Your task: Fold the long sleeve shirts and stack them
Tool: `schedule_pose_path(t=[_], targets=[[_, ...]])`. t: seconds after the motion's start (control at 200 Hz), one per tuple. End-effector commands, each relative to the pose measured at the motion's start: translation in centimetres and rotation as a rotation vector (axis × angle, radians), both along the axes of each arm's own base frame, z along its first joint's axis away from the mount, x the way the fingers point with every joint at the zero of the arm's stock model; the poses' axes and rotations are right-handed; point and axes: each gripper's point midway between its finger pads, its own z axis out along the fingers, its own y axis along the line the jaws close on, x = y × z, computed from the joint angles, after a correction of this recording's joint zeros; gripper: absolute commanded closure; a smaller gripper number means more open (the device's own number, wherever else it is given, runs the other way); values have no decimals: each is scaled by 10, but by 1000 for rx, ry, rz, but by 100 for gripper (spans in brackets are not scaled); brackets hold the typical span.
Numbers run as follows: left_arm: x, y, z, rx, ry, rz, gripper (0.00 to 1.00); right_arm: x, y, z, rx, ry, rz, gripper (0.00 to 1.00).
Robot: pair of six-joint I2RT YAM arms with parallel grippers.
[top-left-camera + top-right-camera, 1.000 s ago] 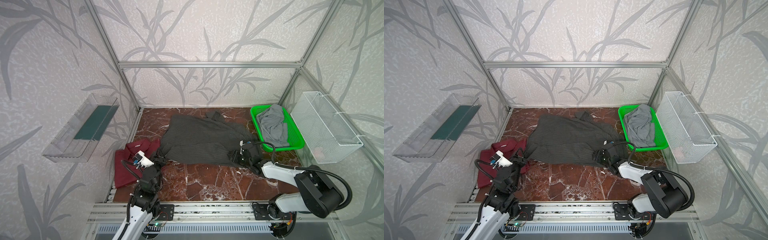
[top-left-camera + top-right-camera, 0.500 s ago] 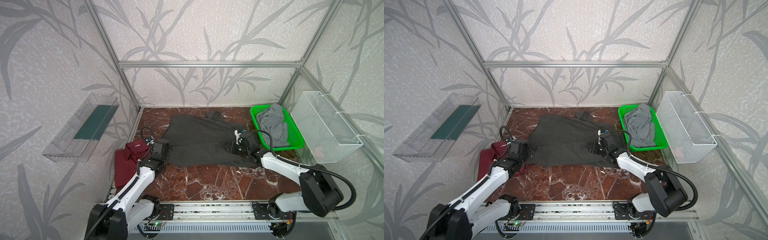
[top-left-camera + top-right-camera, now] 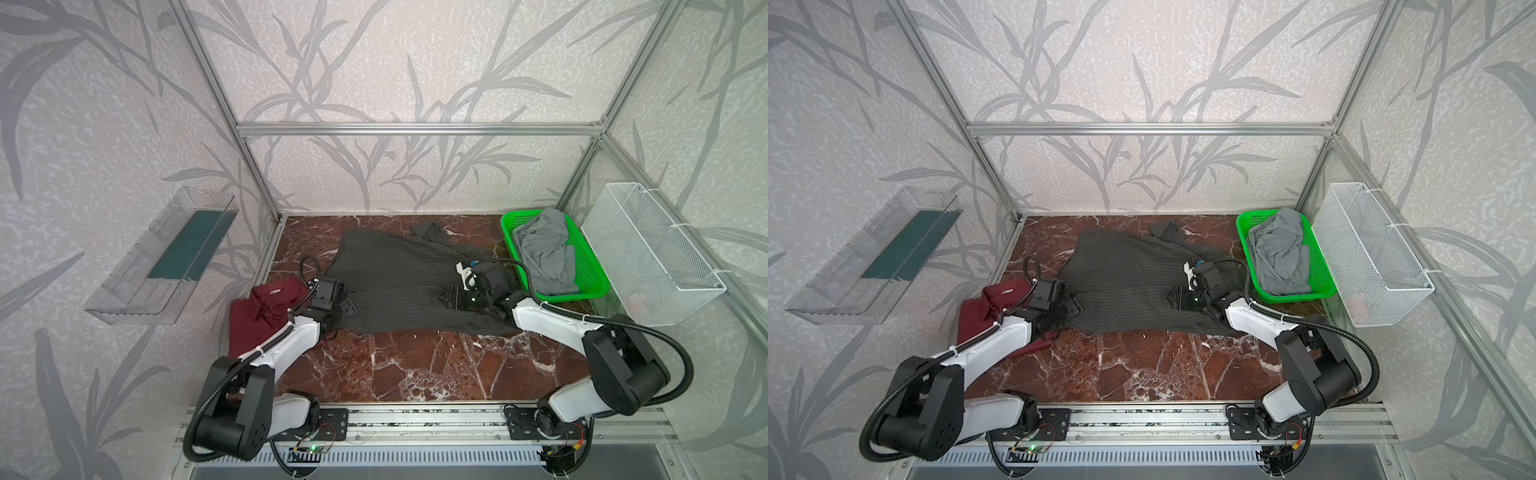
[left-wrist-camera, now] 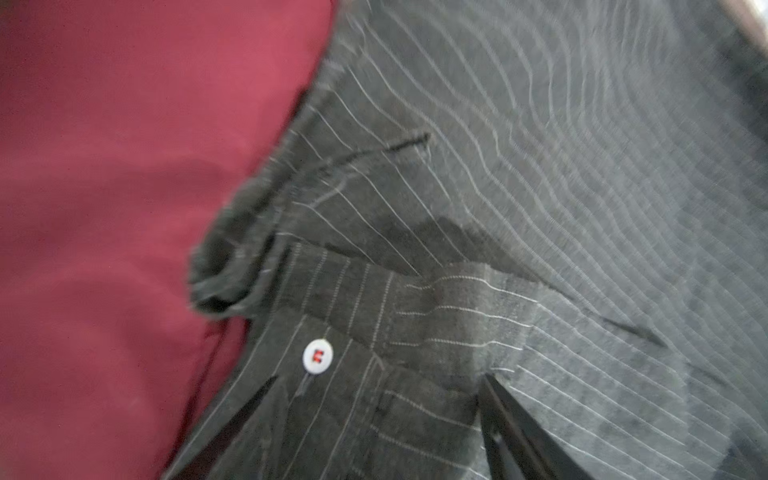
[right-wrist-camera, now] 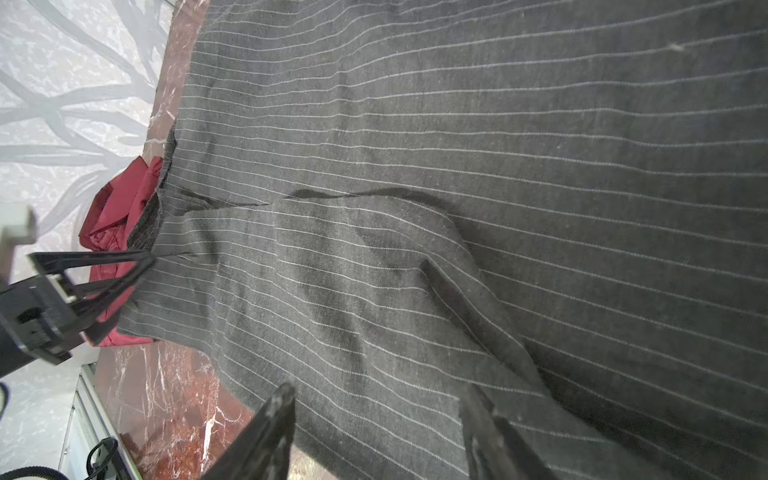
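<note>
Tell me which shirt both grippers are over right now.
The charcoal pinstriped shirt, spread open in the middle; both the left gripper and right gripper hang open above it. The maroon shirt lies folded at the left edge.

Red-brown marble tabletop (image 3: 415, 365) with white veins. Bright green perforated plastic basket (image 3: 588, 270) at far right of tabletop, with crumpled plain grey cloth (image 3: 544, 253) piled inside. White wire-mesh basket (image 3: 623, 232) hung on right wall, just beside green one. Clear plastic tray (image 3: 137, 286) on left wall, dark green sheet (image 3: 187, 245) lying in it. Aluminium frame bars (image 3: 415, 129). Pale leaf-pattern wallpaper (image 3: 374, 62) all round.
</note>
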Motion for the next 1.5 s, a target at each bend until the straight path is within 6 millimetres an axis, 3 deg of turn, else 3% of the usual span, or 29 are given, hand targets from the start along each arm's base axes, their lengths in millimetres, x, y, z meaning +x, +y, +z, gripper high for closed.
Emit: schedule_pose_path(t=[0.0, 0.3, 0.44, 0.47, 0.56, 0.67, 0.765, 0.84, 0.86, 0.89, 1.065, 1.12, 1.15, 1.495], targets=[[10, -13, -1, -42, 2, -54, 42, -3, 2, 5, 1, -21, 26, 37], [14, -12, -6, -22, -14, -70, 89, -6, 2, 9, 15, -30, 29, 37], [13, -16, -12, -34, 18, -81, 92, -10, 4, 10, 31, -32, 48, 37], [9, -12, -10, -23, 36, -65, 89, -12, 8, 12, 47, -31, 69, 36], [-1, 2, 9, 22, 26, -9, 69, -25, 33, 25, 57, -59, 169, 33], [-12, 35, 46, 126, -49, 107, 54, -48, 89, 36, 17, -81, 317, 32], [-20, 51, 79, 170, -116, 140, 36, -59, 130, 35, -1, -56, 366, 32], [-24, 60, 98, 183, -139, 136, 30, -65, 157, 33, 4, -49, 382, 32], [-26, 64, 102, 189, -139, 142, 28, -68, 166, 22, -11, -25, 389, 32], [-29, 69, 106, 192, -131, 146, 25, -71, 177, 20, -9, -15, 399, 32], [-42, 100, 123, 174, -128, 182, 19, -81, 226, -6, -58, 43, 411, 34], [-45, 101, 123, 168, -129, 186, 19, -74, 231, -16, -77, 75, 370, 35], [-44, 98, 122, 150, -139, 183, 19, -86, 242, -20, -89, 79, 390, 35], [-40, 94, 127, 87, -191, 183, 19, -62, 266, -55, -134, 92, 317, 39]])
